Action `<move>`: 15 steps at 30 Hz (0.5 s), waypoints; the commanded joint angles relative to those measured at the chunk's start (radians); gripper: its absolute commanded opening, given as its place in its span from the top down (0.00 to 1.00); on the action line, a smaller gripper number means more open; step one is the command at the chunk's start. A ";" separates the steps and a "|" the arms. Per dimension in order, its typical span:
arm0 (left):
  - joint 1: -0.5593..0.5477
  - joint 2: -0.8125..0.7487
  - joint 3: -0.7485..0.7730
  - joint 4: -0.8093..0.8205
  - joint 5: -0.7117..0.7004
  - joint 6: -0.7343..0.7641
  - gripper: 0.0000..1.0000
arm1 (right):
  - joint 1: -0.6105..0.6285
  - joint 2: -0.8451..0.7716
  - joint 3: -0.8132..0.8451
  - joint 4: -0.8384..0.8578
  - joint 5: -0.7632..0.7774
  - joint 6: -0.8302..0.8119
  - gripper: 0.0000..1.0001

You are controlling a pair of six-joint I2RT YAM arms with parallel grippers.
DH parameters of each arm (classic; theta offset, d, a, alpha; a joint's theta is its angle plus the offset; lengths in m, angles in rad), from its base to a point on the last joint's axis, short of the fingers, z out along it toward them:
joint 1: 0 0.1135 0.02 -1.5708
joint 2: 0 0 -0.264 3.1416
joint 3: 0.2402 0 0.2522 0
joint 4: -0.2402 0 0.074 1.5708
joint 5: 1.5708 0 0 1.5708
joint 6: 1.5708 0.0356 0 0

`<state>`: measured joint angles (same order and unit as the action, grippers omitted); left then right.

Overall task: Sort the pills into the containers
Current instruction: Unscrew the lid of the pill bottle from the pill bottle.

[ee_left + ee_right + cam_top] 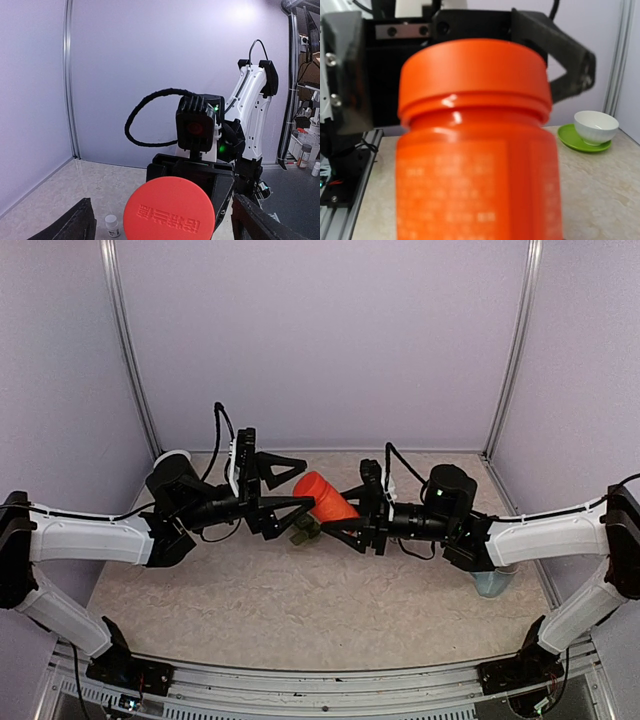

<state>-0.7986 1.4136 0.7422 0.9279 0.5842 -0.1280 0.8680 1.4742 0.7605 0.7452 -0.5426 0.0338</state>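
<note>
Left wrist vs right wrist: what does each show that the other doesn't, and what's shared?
Only left wrist: a small white vial standing low left of the lid, plus the embossed top face of that lid.
Only right wrist: a white bowl on a green saucer, plus the bottle's printed side.
Both: the orange bottle, with the left gripper open, its fingers either side of the lid.
</note>
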 commanded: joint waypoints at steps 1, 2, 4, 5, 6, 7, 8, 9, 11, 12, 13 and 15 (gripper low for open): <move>0.007 0.002 0.010 -0.029 0.057 0.002 0.11 | -0.007 -0.040 0.005 0.009 -0.034 -0.023 0.72; 0.008 0.004 0.012 -0.028 0.062 0.001 0.12 | -0.006 -0.040 0.006 0.004 -0.035 -0.026 0.72; 0.009 0.007 0.014 -0.022 0.067 -0.005 0.16 | -0.006 -0.040 0.008 -0.005 -0.034 -0.033 0.72; 0.009 0.008 0.015 -0.020 0.070 -0.008 0.18 | -0.006 -0.039 0.009 -0.008 -0.034 -0.035 0.72; 0.010 0.011 0.015 -0.014 0.073 -0.011 0.20 | -0.006 -0.038 0.010 -0.011 -0.033 -0.037 0.72; 0.010 0.013 0.015 -0.008 0.076 -0.015 0.22 | -0.007 -0.039 0.010 -0.012 -0.031 -0.038 0.72; 0.010 0.014 0.016 -0.004 0.080 -0.018 0.23 | -0.007 -0.037 0.010 -0.011 -0.031 -0.039 0.72; 0.010 0.016 0.016 -0.001 0.083 -0.022 0.26 | -0.006 -0.036 0.011 -0.012 -0.031 -0.040 0.72; 0.010 0.018 0.017 0.001 0.083 -0.022 0.32 | -0.006 -0.035 0.014 -0.016 -0.031 -0.040 0.72; 0.010 0.018 0.017 0.001 0.083 -0.022 0.35 | -0.007 -0.033 0.015 -0.016 -0.030 -0.040 0.72; 0.010 0.018 0.017 -0.002 0.080 -0.021 0.38 | -0.007 -0.032 0.014 -0.016 -0.029 -0.040 0.72; 0.010 0.017 0.017 -0.006 0.076 -0.020 0.44 | -0.007 -0.033 0.014 -0.017 -0.025 -0.040 0.72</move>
<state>-0.7971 1.4223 0.7422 0.9073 0.6491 -0.1440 0.8680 1.4681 0.7605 0.7120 -0.5644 0.0029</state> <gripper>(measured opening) 0.602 0.539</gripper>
